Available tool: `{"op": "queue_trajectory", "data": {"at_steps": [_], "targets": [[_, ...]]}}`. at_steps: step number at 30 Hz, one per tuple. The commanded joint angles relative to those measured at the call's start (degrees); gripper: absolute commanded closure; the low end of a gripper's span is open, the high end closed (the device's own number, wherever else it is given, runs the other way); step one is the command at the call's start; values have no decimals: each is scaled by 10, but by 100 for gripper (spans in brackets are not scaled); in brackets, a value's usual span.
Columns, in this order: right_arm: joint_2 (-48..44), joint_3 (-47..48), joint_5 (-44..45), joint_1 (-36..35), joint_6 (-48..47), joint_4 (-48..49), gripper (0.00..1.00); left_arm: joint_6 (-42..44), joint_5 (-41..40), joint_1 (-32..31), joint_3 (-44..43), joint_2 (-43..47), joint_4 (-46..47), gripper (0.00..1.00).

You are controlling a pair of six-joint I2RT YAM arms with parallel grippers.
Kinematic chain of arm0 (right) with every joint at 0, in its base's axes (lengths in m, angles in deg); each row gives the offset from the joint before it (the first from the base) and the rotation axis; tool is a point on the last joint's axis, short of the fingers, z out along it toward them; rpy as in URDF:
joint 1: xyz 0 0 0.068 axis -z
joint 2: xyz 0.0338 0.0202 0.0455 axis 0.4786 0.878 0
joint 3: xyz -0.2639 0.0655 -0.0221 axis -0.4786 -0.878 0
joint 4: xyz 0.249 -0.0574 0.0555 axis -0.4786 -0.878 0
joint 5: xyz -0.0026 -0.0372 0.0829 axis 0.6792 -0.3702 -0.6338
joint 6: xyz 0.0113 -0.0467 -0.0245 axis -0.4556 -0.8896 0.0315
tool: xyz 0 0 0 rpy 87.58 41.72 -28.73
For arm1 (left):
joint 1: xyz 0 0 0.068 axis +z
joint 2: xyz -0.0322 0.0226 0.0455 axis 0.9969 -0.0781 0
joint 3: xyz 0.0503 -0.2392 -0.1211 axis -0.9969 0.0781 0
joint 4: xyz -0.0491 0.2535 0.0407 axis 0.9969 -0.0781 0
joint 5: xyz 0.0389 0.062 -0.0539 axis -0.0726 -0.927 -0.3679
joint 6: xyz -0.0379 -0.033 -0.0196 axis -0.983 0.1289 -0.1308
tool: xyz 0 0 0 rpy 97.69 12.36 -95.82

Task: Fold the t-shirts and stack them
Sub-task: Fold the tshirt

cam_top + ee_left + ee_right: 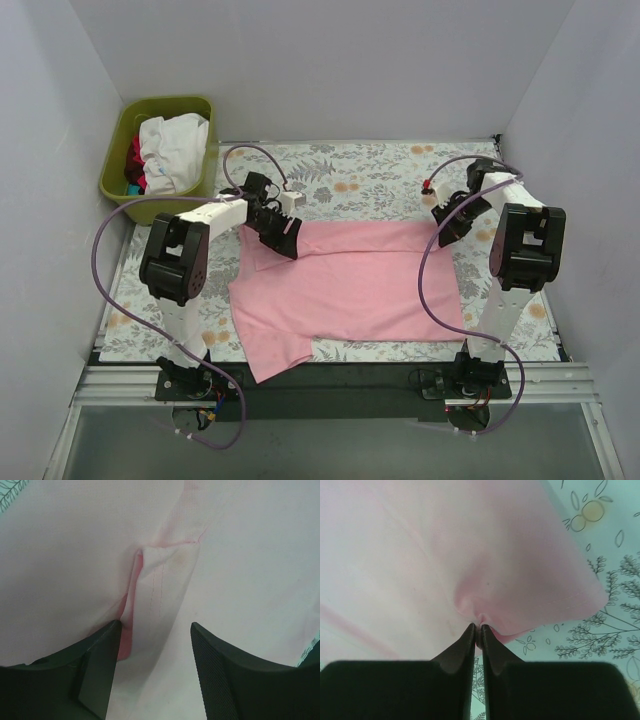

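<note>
A pink t-shirt lies spread on the floral table cover, one sleeve hanging toward the near edge. My left gripper is open over the shirt's far left corner; in the left wrist view its jaws stand apart around a folded sleeve hem. My right gripper is shut on the shirt's far right edge; in the right wrist view its tips pinch a pucker of pink cloth.
A green bin with white and coloured clothes stands at the far left corner. The floral table cover shows beyond the shirt. White walls close in on three sides. A black strip runs along the near table edge.
</note>
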Motion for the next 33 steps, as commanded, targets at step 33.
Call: {"op": "queue_trajectory", "data": {"at_steps": [33], "targets": [[-19, 81, -38, 7, 73, -29, 72, 112, -19, -74, 35, 158, -103, 57]]}}
